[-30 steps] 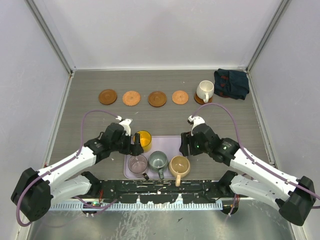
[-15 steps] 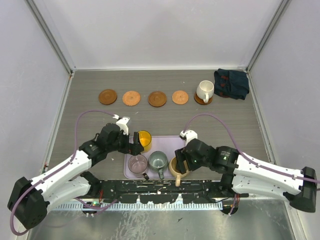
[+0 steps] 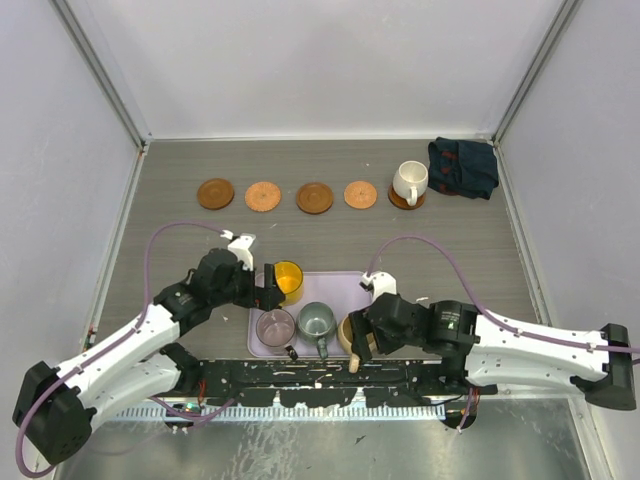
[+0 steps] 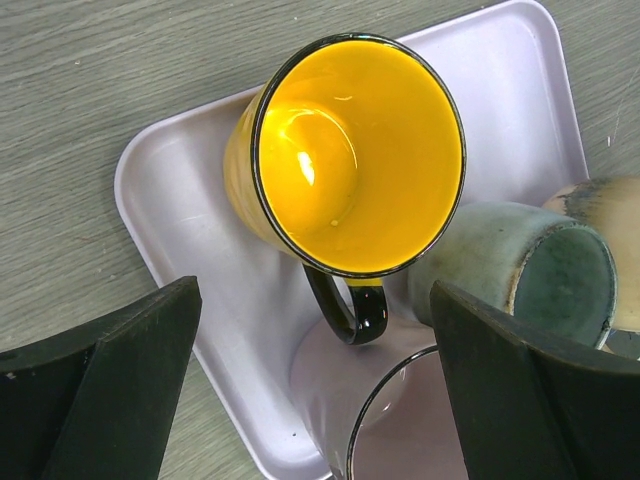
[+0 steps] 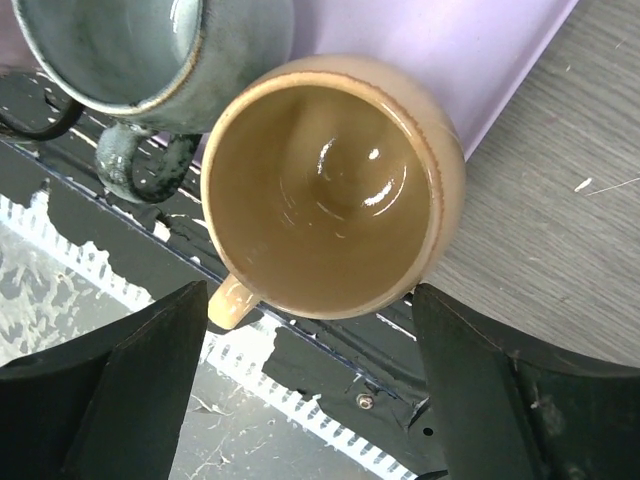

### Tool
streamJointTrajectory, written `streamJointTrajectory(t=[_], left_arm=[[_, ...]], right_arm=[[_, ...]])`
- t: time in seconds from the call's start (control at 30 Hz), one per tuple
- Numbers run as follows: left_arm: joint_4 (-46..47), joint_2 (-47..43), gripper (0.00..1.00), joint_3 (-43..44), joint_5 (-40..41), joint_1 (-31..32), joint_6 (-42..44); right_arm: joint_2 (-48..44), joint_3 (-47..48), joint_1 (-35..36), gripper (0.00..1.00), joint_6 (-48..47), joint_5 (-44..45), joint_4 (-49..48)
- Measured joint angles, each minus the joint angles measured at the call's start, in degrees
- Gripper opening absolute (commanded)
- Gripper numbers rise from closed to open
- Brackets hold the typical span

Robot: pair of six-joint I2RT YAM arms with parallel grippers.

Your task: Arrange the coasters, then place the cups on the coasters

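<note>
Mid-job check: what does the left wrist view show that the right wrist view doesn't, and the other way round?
Left wrist only: the yellow mug with its black handle, and the rim of the pale mauve mug. Right wrist only: the tan mug seen whole, and the black base rail. Both: the grey-green mug, the lilac tray and the table. A beige sliver at the left wrist view's edge may be the tan mug.

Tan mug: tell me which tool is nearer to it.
Right. The right tool hangs directly over the tan mug, open; the left tool is over the yellow mug, across the tray.
</note>
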State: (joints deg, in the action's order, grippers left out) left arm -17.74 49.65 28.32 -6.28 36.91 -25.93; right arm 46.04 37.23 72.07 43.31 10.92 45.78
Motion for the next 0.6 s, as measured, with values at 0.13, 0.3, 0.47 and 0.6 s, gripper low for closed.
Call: streamJointTrajectory(t=[0.13, 0.3, 0.47, 0.6], left_arm=[[-0.37, -0.79, 0.98, -0.24, 0.50, 0.02, -0.20], [-0.85, -2.23, 0.98, -0.76, 1.11, 0.02, -0.20], [-0.96, -2.45, 0.98, -1.38, 1.18, 0.02, -0.20], [-1.05, -2.45, 0.98, -1.62, 1.36, 0.02, -0.20]], right_arm=[[2.10, -0.85, 1.44, 0.90, 1.44, 0.17, -0.26], [6.51, -0.79, 5.01, 0.90, 3.65, 2.40, -0.59], [11.32, 0.13, 9.46, 0.82, 6.86, 5.33, 0.22], [12.90, 0.33, 11.23, 0.73, 10.14, 7.32, 1.99]])
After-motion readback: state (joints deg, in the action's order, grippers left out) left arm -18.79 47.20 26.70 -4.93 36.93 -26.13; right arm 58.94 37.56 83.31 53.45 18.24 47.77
